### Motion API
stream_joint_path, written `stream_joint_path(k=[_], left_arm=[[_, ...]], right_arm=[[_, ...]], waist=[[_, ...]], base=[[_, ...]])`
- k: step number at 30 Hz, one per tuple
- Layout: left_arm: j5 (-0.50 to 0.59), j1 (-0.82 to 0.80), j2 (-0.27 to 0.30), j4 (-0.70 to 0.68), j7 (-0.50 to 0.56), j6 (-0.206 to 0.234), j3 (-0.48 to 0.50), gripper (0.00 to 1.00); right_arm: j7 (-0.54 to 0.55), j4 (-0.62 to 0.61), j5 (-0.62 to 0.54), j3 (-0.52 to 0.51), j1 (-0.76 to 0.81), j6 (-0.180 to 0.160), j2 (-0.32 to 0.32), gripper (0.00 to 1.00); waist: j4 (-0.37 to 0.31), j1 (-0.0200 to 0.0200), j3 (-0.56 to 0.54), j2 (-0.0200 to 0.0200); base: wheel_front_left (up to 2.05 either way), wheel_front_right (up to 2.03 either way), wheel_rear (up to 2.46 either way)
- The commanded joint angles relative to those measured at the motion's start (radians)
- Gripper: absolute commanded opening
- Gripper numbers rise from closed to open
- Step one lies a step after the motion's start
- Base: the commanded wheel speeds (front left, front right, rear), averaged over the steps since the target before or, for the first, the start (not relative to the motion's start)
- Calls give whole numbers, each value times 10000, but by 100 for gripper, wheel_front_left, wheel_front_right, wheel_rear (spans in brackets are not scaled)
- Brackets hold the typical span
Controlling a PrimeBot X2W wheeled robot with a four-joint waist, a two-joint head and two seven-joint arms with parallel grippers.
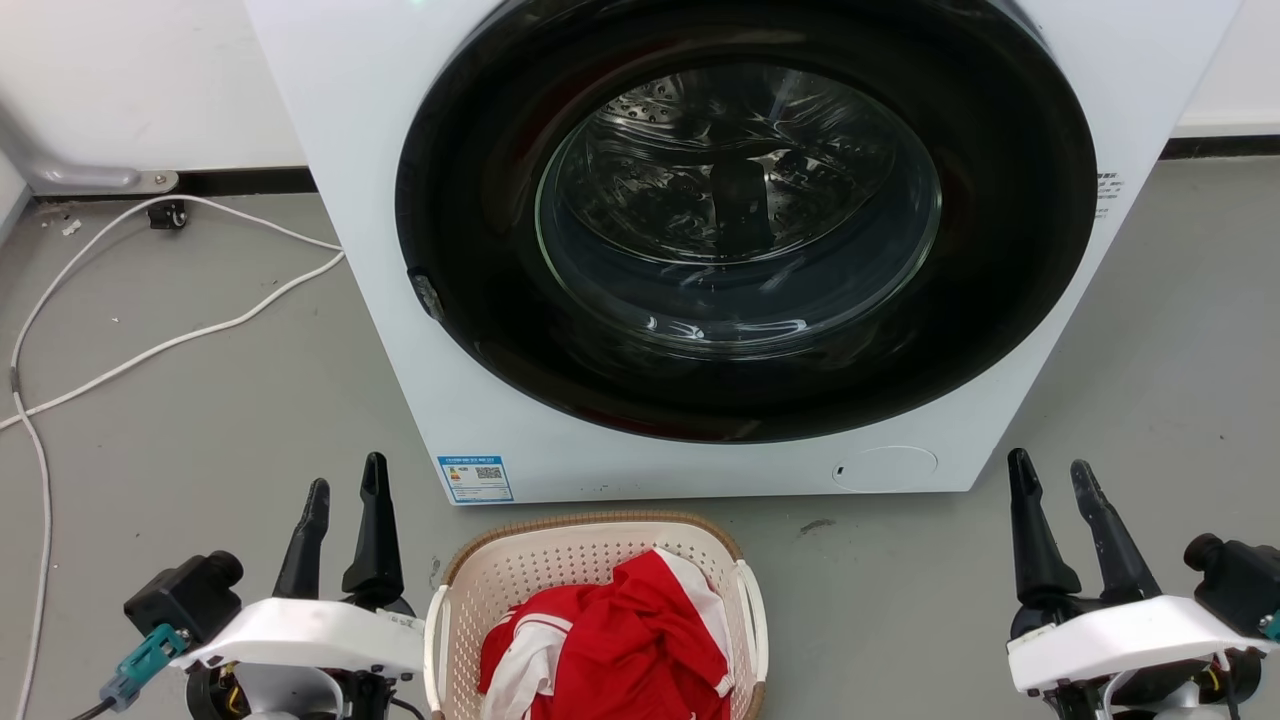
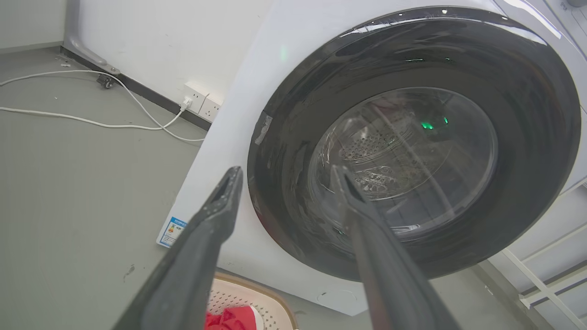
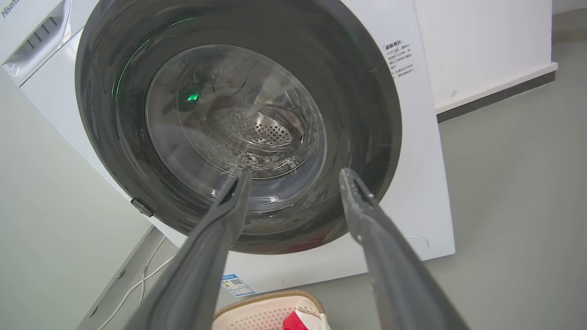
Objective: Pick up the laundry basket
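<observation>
The only thing you can actually read is "Hisens", cut off at the frame edge on the top panel of the washing machine [image 3: 422, 192]; the blue sticker [image 1: 475, 478] with a QR code low on its front and the small printed block [image 3: 398, 57] beside the door are way too tiny.

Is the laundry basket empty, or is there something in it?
Not empty: the laundry basket holds crumpled red and white clothing.
</observation>
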Motion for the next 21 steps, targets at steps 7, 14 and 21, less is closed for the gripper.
stream_joint_path(k=[7,14,21], left_arm=[[1008,95,45,-77,-289,16,-73,100],[1567,118,48,-71,-430,52,-95,100],[2239,160,49,-78,-601,72,-111,100]], right_arm=[[-292,-192,-1077,99,-5,2,-29,100],[-447,-237,-1734,125,79,2,-29,100],[-613,-291,-2471,124,134,2,-30,100]], waist=[[2,-1,-3,0],[21,-1,-10,0],[30,-1,-12,0]], base=[[0,0,0],[0,0,0],[0,0,0]])
